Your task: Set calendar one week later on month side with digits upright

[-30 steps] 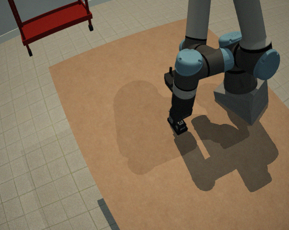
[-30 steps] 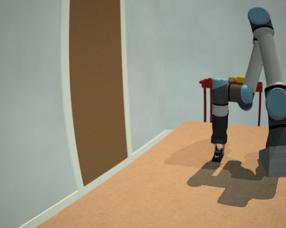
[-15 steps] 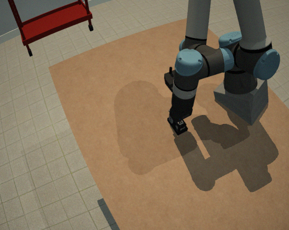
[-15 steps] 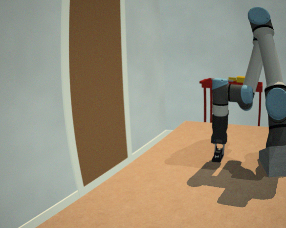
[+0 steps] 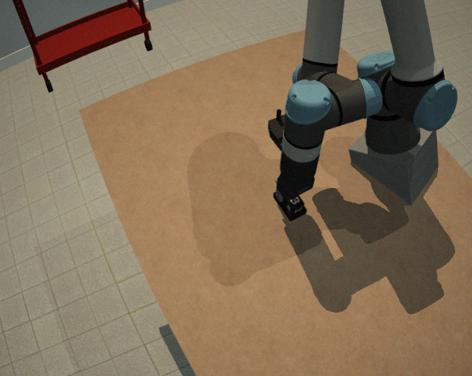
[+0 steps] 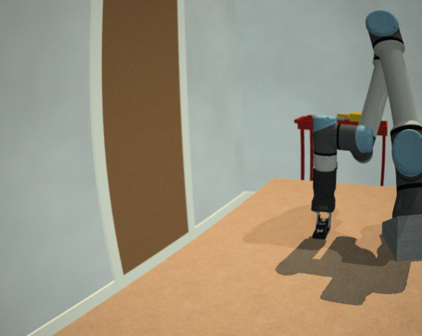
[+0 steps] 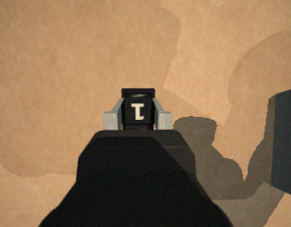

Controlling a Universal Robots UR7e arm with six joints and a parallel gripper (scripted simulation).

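one small black calendar cube (image 7: 138, 109) with a white digit, seemingly a 1, is pinched between the pale grey fingers of the dark two-finger gripper (image 7: 138, 119), just above the brown table (image 5: 155, 161), apparently for reorienting; no tray is seen.

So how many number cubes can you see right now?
1: a black cube gripped between the gripper's fingers, just above the table. The second cube and the tray aren't visible in any view.
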